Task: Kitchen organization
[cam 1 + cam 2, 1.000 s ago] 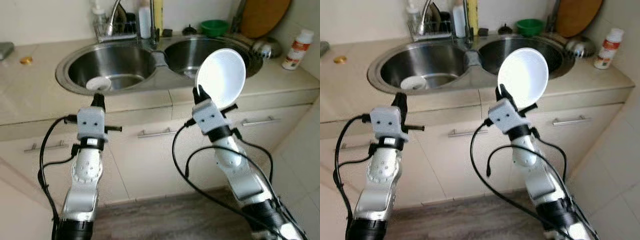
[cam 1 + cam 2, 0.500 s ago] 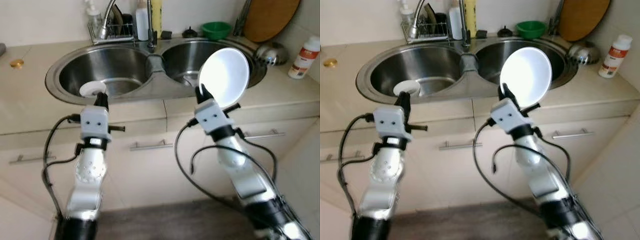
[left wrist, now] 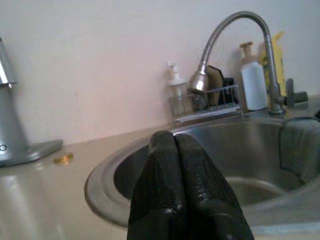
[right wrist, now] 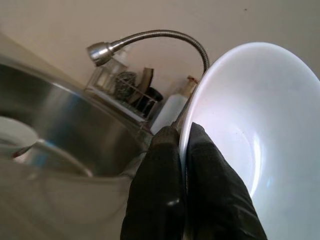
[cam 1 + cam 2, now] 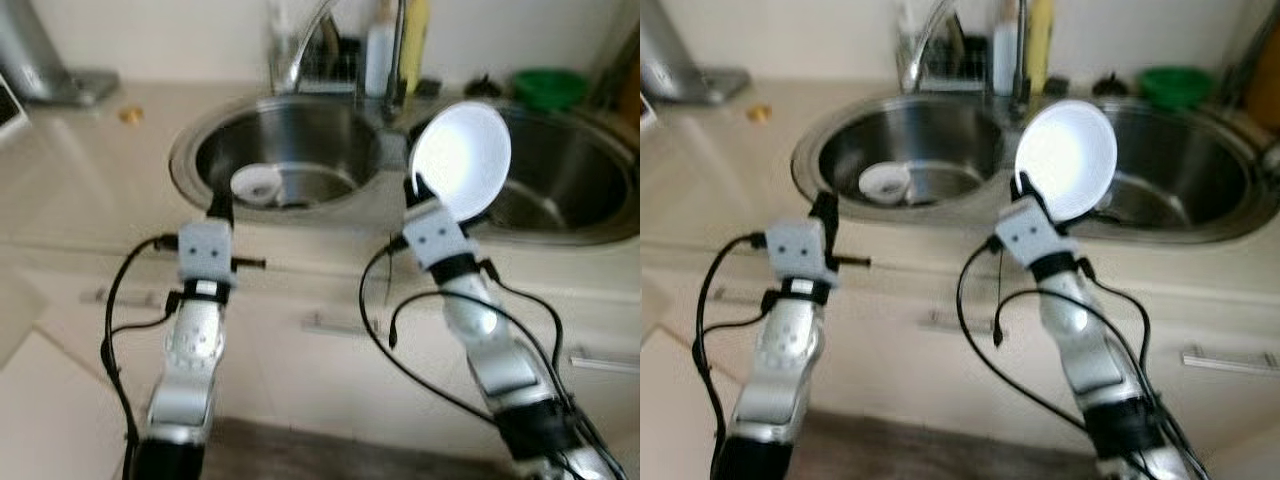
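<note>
My right gripper (image 5: 413, 187) is shut on the rim of a white bowl (image 5: 462, 156), holding it on edge in front of the double sink (image 5: 190, 165); in the right wrist view the black fingers (image 4: 165, 165) pinch the white bowl (image 4: 260, 140) by its edge. My left gripper (image 5: 220, 207) is shut with nothing in it, raised before the counter's front edge near the left basin. In the left wrist view its fingers (image 3: 175, 170) are pressed together. A small white dish (image 5: 256, 184) lies in the left basin.
A curved faucet (image 3: 235, 30), a soap dispenser (image 3: 176, 90) and bottles stand behind the sink. A green bowl (image 5: 548, 84) sits at the back right. A gold lid (image 5: 129, 115) lies on the left counter (image 5: 80, 190). Drawers with bar handles (image 5: 335, 327) run below.
The whole picture has shifted right and blurred: the camera has turned to the left. Both grippers have moved and turned, the right one still holding the bowl.
</note>
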Robot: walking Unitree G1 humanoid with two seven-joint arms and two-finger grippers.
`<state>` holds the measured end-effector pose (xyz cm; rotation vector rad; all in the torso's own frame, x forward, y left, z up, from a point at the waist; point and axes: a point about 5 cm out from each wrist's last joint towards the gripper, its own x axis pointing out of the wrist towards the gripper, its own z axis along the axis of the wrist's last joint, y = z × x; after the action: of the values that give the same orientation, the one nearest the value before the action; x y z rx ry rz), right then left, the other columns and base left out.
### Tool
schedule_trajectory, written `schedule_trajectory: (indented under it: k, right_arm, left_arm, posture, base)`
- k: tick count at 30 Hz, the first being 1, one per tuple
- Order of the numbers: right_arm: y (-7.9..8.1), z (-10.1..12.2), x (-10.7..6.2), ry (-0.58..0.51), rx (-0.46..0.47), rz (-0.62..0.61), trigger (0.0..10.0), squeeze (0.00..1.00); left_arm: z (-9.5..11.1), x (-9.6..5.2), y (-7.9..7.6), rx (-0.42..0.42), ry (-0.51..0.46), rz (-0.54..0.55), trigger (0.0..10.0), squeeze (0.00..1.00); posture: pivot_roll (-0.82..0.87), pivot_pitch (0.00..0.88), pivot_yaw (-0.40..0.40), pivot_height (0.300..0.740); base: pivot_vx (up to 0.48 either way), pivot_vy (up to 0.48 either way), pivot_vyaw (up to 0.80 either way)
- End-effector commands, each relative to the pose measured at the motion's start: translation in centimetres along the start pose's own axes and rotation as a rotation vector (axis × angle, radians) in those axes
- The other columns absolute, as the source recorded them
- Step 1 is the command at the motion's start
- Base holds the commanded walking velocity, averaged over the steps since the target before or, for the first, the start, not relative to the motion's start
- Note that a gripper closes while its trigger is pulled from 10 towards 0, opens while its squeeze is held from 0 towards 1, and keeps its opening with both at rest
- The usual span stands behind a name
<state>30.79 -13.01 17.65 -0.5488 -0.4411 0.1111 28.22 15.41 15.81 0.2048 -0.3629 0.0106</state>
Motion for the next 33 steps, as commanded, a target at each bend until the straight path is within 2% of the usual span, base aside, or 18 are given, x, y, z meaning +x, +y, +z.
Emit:
schedule_trajectory:
  k: [1, 7, 13, 16, 18, 24, 27, 31, 33]
  right_arm:
    - [0.2, 0.5, 0.2, -0.017, 0.017, -0.001, 10.0, 0.0]
    - [0.1, 0.3, 0.3, -0.002, 0.025, -0.014, 10.0, 0.0]
    - [-0.2, 0.0, 0.3, 0.016, 0.037, -0.034, 10.0, 0.0]
    - [-0.5, -0.8, 0.3, 0.066, 0.079, -0.057, 10.0, 0.0]
    - [-1.0, -1.9, 0.4, 0.149, 0.104, -0.084, 10.0, 0.0]
    - [-1.8, -3.7, 0.5, 0.254, 0.164, -0.089, 10.0, 0.0]
    - [-2.1, -4.0, 0.8, 0.253, 0.153, -0.068, 10.0, 0.0]
    - [-2.4, -4.2, 1.8, 0.263, 0.185, -0.024, 10.0, 0.0]
    - [-2.5, -4.2, 2.1, 0.261, 0.18, -0.017, 10.0, 0.0]
  left_arm:
    - [0.2, 0.1, 0.6, 0.018, -0.009, 0.011, 10.0, 0.0]
    - [0.2, 0.1, 0.7, 0.021, -0.007, 0.013, 10.0, 0.0]
    - [0.1, 0.1, 0.7, 0.02, -0.001, 0.019, 10.0, 0.0]
    - [0.1, 0.1, 0.6, 0.019, -0.001, 0.014, 10.0, 0.0]
    - [0.1, 0.1, 0.6, 0.018, -0.002, 0.012, 10.0, 0.0]
    - [0.1, 0.1, 0.5, 0.017, -0.002, 0.011, 10.0, 0.0]
    - [0.1, 0.2, 0.5, 0.017, -0.003, 0.011, 10.0, 0.0]
    - [0.2, 0.2, 0.5, 0.016, -0.006, 0.01, 10.0, 0.0]
    - [0.2, 0.2, 0.5, 0.016, -0.006, 0.01, 10.0, 0.0]
  posture:
    - [0.01, 0.008, 0.013, 0.74]
    - [0.02, 0.014, 0.012, 0.74]
    - [0.02, 0.015, 0.013, 0.74]
    - [0.01, 0.017, 0.013, 0.74]
    - [0.01, 0.017, 0.013, 0.74]
    - [0.02, 0.018, 0.011, 0.74]
    - [0.01, 0.018, 0.012, 0.74]
    - [0.02, 0.017, 0.011, 0.74]
    - [0.02, 0.016, 0.01, 0.74]
  base:
    - [0.266, 0.0, 0.0]
    - [0.265, 0.0, 0.0]
    - [0.0, 0.0, 0.0]
    - [0.0, 0.0, 0.0]
    - [0.0, 0.0, 0.0]
    - [0.0, 0.0, -0.76]
    - [0.0, 0.0, -0.8]
    - [0.0, 0.0, -0.8]
    - [0.0, 0.0, 0.0]
